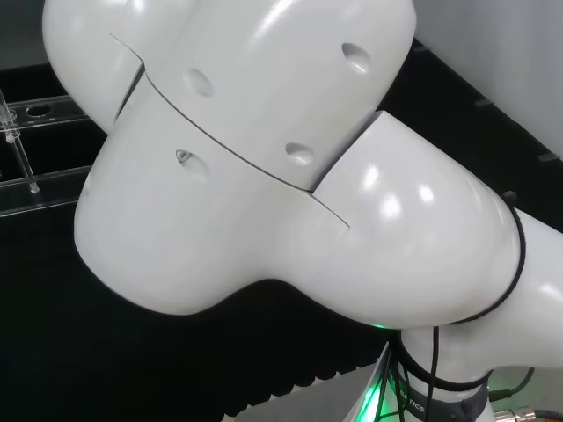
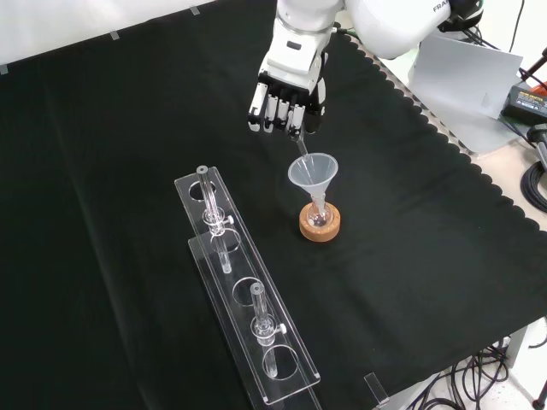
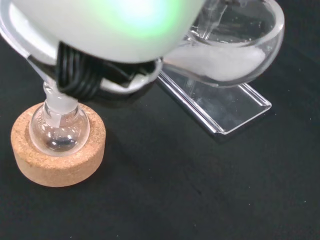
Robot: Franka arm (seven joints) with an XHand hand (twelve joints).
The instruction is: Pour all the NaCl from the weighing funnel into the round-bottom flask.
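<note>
Hovering well above the cork ring (image 2: 320, 224), the hand (image 2: 286, 96) has its fingers (image 2: 272, 111) curled, pinching the weighing funnel (image 3: 235, 50): light, slippery, fragile glass, best held by its stem; white NaCl (image 3: 220, 62) remains unpoured above the round-bottom flask (image 3: 59, 131).

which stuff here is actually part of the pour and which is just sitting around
Part of the job:
- robot hand
- weighing funnel with white powder in it
- round-bottom flask on its cork ring
- plastic funnel in the flask's neck

Just lying about:
- clear rack with its glass tubes
</note>
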